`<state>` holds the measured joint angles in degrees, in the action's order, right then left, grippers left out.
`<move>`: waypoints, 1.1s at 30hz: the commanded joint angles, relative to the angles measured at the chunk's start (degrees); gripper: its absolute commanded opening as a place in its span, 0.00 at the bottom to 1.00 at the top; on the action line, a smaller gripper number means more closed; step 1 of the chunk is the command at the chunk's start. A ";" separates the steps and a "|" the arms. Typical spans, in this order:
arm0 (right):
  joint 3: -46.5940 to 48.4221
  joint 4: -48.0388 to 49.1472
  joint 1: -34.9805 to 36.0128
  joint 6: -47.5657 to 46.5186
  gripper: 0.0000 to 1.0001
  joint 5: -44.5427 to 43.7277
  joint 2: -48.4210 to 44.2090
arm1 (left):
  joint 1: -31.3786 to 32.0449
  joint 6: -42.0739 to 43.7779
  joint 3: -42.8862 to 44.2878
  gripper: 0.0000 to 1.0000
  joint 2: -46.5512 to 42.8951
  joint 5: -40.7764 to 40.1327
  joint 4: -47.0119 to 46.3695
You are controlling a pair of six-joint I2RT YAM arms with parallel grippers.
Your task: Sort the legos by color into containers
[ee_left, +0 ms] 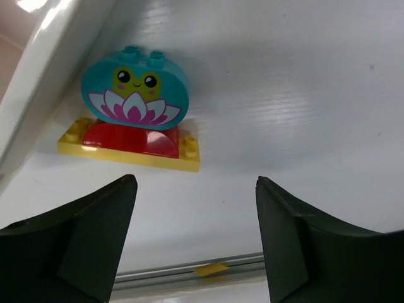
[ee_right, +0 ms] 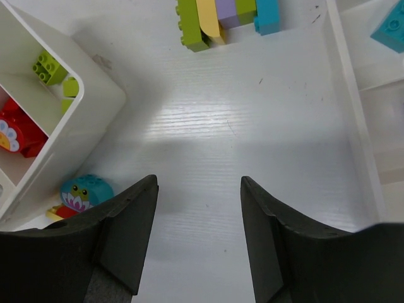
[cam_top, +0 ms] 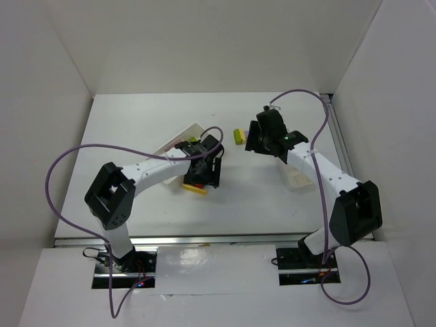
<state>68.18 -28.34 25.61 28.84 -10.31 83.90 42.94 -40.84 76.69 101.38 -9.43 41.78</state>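
Observation:
A stacked lego (ee_left: 134,120), a cyan frog brick on a red brick on a yellow plate, lies on the table beside the wide tray's wall (ee_left: 38,76). My left gripper (ee_left: 196,196) is open and empty just short of it. In the top view the stack (cam_top: 194,189) lies under the left gripper (cam_top: 202,176). My right gripper (ee_right: 199,189) is open and empty over bare table. A lime, yellow, purple and cyan lego stack (ee_right: 224,17) lies ahead of it, and it also shows in the top view (cam_top: 238,136).
The wide tray (ee_right: 95,95) holds lime bricks (ee_right: 50,66) and a red brick (ee_right: 19,132). The narrow tray (ee_right: 344,95) on the right holds a cyan brick (ee_right: 391,28). White walls enclose the table. A metal rail (ee_left: 189,271) runs along the near edge.

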 commanded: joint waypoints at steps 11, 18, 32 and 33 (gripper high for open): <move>-0.07 1.09 -0.29 -2.03 0.63 2.13 0.74 | -1.27 -9.43 -2.42 0.85 2.59 -7.44 -1.17; -0.07 1.09 -0.29 -2.03 0.63 2.13 1.36 | -5.14 -2.60 -1.72 0.93 3.64 -8.67 -2.92; 0.46 1.09 -0.29 -1.51 0.63 2.65 4.07 | -5.32 11.31 1.36 0.92 8.56 0.29 -6.10; 0.46 1.09 -0.29 -1.51 0.63 2.66 4.08 | -5.32 10.70 2.06 0.92 9.09 0.29 -5.40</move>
<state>68.14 -28.27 25.56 27.40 -8.03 87.18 36.60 -32.25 77.17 108.42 -10.26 36.14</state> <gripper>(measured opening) 0.625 0.915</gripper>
